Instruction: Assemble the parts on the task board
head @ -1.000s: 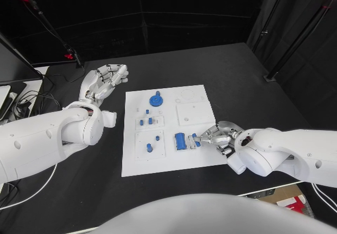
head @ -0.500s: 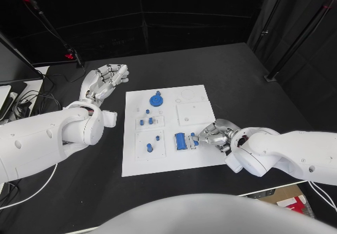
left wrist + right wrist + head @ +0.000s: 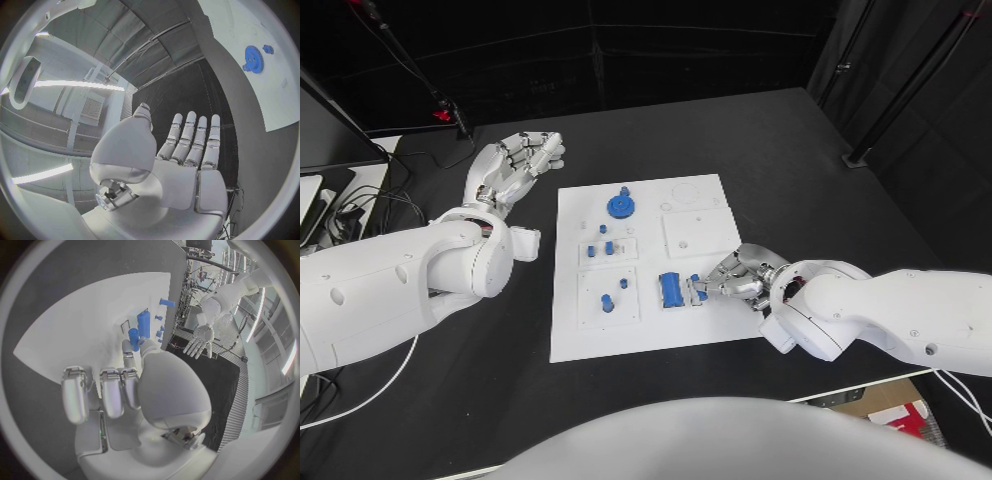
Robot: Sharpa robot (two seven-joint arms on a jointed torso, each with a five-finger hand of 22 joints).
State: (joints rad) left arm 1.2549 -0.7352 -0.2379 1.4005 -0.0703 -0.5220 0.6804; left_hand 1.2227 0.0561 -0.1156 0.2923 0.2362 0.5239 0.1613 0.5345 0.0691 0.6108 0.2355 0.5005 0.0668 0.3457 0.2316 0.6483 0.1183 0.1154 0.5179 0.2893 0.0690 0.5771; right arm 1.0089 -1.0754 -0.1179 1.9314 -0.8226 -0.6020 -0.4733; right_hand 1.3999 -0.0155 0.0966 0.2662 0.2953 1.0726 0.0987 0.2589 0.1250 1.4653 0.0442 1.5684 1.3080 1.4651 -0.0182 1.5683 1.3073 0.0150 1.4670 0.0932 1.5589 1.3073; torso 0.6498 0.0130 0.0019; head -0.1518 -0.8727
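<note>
Head view puts the right hand (image 3: 746,277) low over the task board (image 3: 646,340), fingertips at a small blue part (image 3: 695,291) beside the blue block (image 3: 669,289); whether they pinch it I cannot tell. A loose pinch could drop or tilt it. The left hand (image 3: 511,166) hangs off the board, fingers spread, holding nothing.

My hands are silver: left hand (image 3: 509,168), right hand (image 3: 743,277). My arms are white. The task board (image 3: 701,325) is plain white. The parts are blue, including the gear-shaped part (image 3: 619,207). The table (image 3: 776,150) is black.
</note>
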